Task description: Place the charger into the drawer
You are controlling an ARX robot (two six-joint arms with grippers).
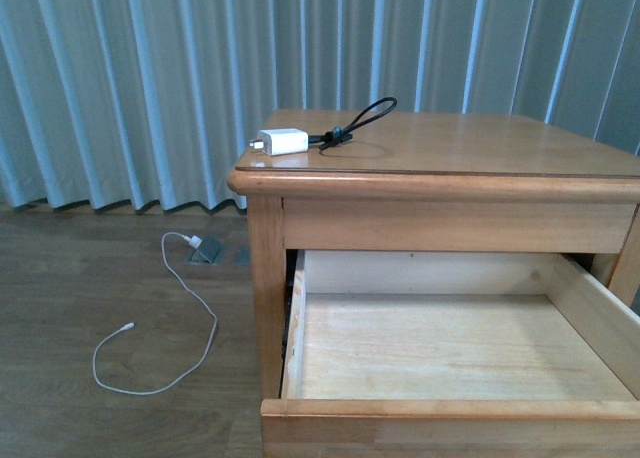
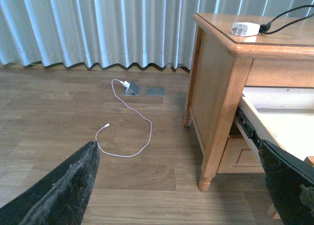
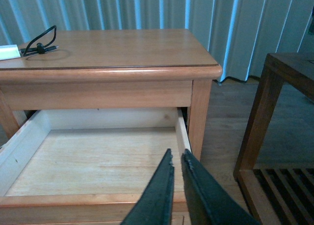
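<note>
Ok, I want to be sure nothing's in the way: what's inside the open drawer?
Only bare pale wood shows inside the drawer. The right claw covers its near right corner. The charger lies on the nightstand.

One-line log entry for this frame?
drawer: open, empty | charger: on nightstand top | left gripper: open | right gripper: shut, empty
</note>
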